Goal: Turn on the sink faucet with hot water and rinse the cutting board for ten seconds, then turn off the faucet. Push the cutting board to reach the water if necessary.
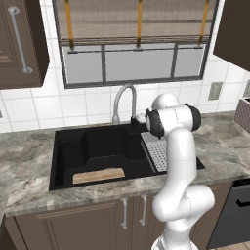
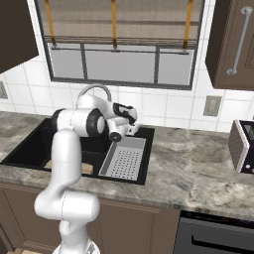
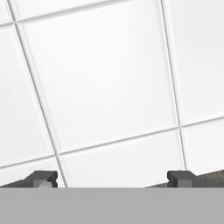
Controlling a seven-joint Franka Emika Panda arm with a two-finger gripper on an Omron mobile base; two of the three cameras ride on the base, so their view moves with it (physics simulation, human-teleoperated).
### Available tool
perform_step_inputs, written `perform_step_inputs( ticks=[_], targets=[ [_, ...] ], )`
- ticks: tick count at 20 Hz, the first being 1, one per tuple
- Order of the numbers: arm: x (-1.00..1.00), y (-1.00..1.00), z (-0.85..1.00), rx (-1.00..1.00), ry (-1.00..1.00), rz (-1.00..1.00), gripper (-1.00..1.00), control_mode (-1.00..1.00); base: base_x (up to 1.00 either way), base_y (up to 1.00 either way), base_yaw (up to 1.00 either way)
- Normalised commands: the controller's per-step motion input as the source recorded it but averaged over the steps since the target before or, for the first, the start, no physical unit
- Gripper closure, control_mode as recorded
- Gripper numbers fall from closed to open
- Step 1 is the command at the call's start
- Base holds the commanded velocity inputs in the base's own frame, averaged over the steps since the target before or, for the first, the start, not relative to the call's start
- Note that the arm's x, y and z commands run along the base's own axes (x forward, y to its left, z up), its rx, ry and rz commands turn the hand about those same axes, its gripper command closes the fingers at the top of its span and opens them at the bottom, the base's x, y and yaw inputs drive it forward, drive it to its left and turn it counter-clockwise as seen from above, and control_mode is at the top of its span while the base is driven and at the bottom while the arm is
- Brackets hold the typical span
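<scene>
Hand view shows the gripper (image 3: 112, 177) with jaws wide, empty, facing wall tile (image 3: 105, 87); the sink faucet (image 1: 125, 100) lever likely sits just left of them, the cutting board (image 1: 98, 175) far below.
</scene>
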Motion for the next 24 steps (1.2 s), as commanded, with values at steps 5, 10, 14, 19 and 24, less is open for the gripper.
perform_step_inputs(
  ticks=[5, 10, 14, 19, 24],
  targets=[
    [-0.02, 0.0, 0.27, 0.0, 0.13, 0.01, -1.0, -1.0, 0.0, 0.0, 0.0],
    [-0.08, -0.06, 0.2, 0.0, 0.21, 0.0, -1.0, -1.0, 0.0, 0.0, 0.0],
    [-0.29, -0.58, 0.0, 0.0, 0.11, 0.0, -1.0, -1.0, 0.0, 0.0, 0.0],
    [-0.29, -0.62, -0.02, 0.0, 0.07, 0.0, -1.0, -1.0, 0.0, 0.0, 0.0],
    [-0.23, -0.58, -0.13, 0.0, 0.03, 0.0, -1.0, -1.0, 0.0, 0.0, 0.0]
  ],
)
